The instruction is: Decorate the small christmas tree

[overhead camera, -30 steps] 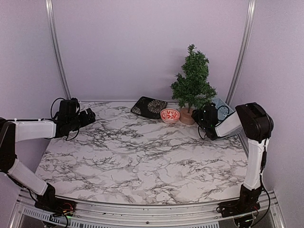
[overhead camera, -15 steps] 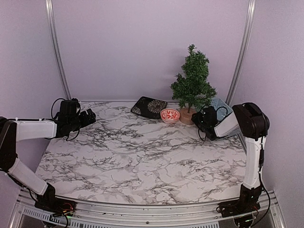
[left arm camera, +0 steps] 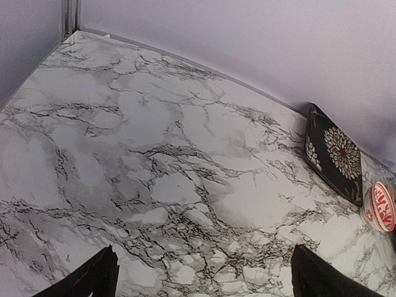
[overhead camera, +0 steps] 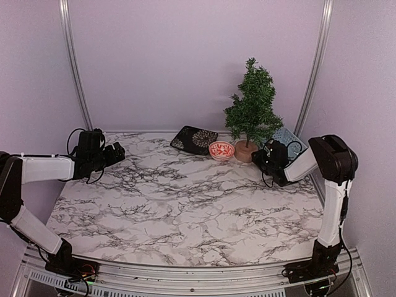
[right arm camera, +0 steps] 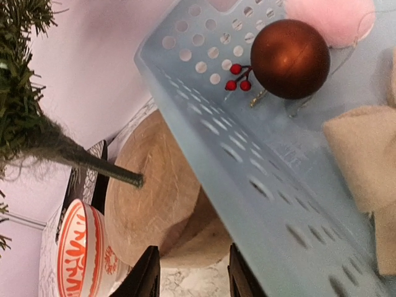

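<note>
I see the small christmas tree (overhead camera: 250, 108) at the far right of the counter (overhead camera: 185, 210), a bowl (overhead camera: 221, 150) just left of its base, a plate (overhead camera: 194, 139) left of the bowl, a basket (overhead camera: 286, 135) right of the tree, a ball (right arm camera: 289, 59) inside it, my right gripper (overhead camera: 263, 159) just before both.

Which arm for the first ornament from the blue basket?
Right. The right gripper sits at the blue basket with the copper bauble, beside the small christmas tree; the left gripper is across the table.
</note>
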`<state>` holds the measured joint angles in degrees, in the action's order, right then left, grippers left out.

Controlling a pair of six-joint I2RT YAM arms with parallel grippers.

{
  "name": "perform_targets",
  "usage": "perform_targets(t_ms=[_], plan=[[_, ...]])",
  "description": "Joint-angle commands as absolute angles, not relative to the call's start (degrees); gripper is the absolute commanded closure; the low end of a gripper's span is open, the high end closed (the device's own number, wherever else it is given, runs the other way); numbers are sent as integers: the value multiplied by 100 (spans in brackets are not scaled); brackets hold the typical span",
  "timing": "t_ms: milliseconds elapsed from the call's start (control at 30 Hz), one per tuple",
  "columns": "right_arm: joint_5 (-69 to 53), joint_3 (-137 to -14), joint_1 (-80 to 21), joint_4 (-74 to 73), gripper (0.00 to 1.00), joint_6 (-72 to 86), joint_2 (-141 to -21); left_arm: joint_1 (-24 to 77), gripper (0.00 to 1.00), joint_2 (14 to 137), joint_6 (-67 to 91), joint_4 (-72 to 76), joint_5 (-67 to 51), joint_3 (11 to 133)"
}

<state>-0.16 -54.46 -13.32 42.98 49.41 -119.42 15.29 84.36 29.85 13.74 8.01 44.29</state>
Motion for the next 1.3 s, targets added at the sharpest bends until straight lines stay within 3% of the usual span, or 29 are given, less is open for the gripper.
perform_targets(t_ms=[0,267,633,1067,1267], plan=[[-215,-5190,-1266,4292,63,4716,-11736,1547,1,8499,3015,1503,801,4535],[-309,-5254,-1003,4966,56,4899,-11767,1546,1,8497,3006,1512,790,4558],[-334,-6327,-925,4702,46,4945,-12408,1546,1,8602,2958,1516,804,4649],[-368,-7462,-832,4386,45,4653,-13282,1547,1,8731,2944,1512,814,4682],[-992,-7892,-701,4391,46,4606,-13766,1543,1,8767,2910,1512,863,4655]])
